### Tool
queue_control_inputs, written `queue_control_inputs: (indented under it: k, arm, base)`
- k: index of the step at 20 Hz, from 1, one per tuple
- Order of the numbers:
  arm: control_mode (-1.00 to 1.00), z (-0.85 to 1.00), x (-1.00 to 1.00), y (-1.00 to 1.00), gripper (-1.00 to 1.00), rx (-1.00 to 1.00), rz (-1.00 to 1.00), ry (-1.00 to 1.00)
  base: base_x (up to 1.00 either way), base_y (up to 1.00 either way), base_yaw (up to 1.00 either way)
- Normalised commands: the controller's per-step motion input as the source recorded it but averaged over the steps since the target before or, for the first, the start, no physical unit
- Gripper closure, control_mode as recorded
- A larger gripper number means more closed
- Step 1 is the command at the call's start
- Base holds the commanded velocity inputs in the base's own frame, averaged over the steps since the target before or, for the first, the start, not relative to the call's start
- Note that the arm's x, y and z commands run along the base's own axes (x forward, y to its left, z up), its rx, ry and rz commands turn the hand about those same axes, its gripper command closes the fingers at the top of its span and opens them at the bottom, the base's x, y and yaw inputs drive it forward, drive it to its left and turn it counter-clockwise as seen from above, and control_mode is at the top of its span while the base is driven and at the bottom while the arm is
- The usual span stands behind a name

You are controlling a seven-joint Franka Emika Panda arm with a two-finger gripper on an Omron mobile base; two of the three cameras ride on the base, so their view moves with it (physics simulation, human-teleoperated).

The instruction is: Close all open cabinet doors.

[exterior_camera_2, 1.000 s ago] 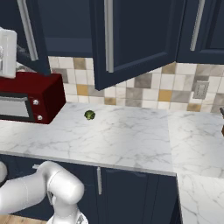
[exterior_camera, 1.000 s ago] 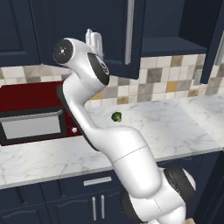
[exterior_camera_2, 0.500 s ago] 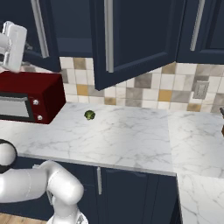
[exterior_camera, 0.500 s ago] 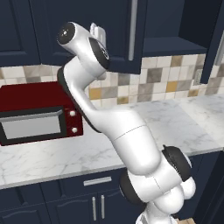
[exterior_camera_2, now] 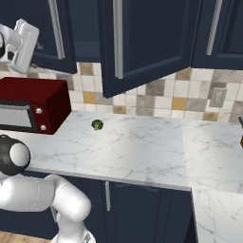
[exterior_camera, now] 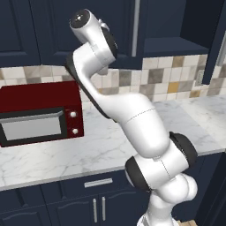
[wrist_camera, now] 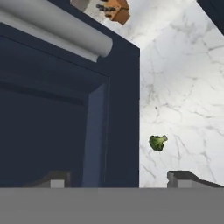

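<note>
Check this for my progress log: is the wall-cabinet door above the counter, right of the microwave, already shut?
No: in the right base view that cabinet door swings out over the marble counter.

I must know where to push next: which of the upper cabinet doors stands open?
The middle door, above the broccoli floret: it swings out over the marble counter, while the door to its left also stands partly open.

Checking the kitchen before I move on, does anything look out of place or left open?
Yes. Two cabinet doors hang swung out over the counter, and a small broccoli floret lies loose on the marble.
</note>
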Motion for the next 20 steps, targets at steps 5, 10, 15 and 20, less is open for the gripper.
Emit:
queue_control_inputs:
  k: [5,10,15,20]
  arm:
    - [-1.00,0.00,0.38,-0.28,-1.00,0.19,0.00,0.00]
    - [-1.00,-0.01,0.38,-0.23,-1.00,0.15,0.03,-0.01]
    - [-1.00,-0.03,0.43,-0.18,-1.00,0.09,0.04,0.00]
    - [-1.00,-0.10,0.45,-0.22,-1.00,0.05,0.06,0.00]
  base:
    - [0.00,0.00,0.00]
    - [0.00,0.00,0.00]
    - [0.00,0.00,0.00]
    - [0.00,0.00,0.00]
